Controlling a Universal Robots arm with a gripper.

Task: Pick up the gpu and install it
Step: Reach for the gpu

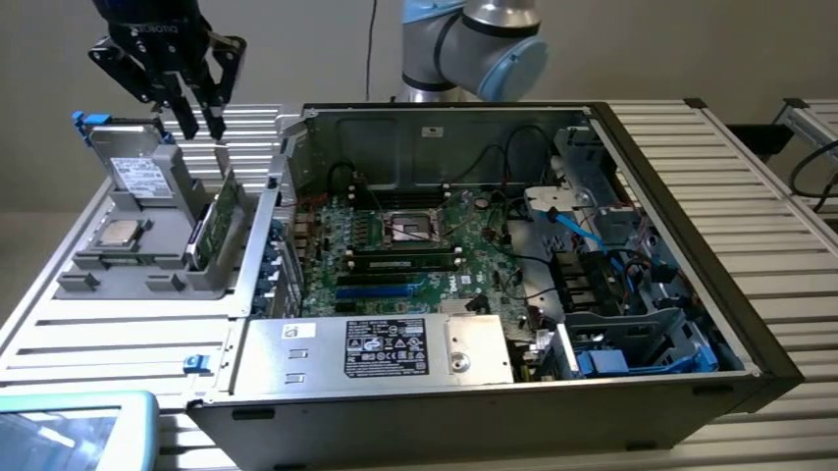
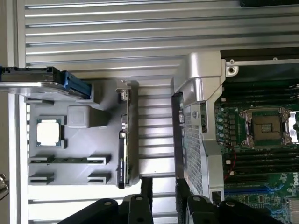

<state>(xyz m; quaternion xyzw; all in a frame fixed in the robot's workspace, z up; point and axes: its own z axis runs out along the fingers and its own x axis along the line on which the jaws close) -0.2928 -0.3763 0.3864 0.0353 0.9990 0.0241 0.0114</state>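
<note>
The gpu [image 1: 214, 222] stands on its edge in a slot of the grey holder [image 1: 98, 263], at the exterior view's left beside the computer case. From the wrist it appears edge-on as a thin dark strip, the gpu [image 2: 122, 144], with its metal bracket at one end. My gripper [image 1: 202, 131] hangs open in the air above the far end of the card, touching nothing. In the wrist view the gripper [image 2: 164, 198] has its two dark fingers [image 2: 146, 193] apart, with nothing between them.
The holder also carries a silver processor chip [image 2: 49, 132], a memory stick [image 2: 70, 159] and a drive with a blue clip [image 1: 125, 147]. The open computer case [image 1: 681, 255] with its green motherboard [image 1: 392, 245] lies at the exterior view's right of the holder. A slatted metal table [image 2: 103, 42] is underneath.
</note>
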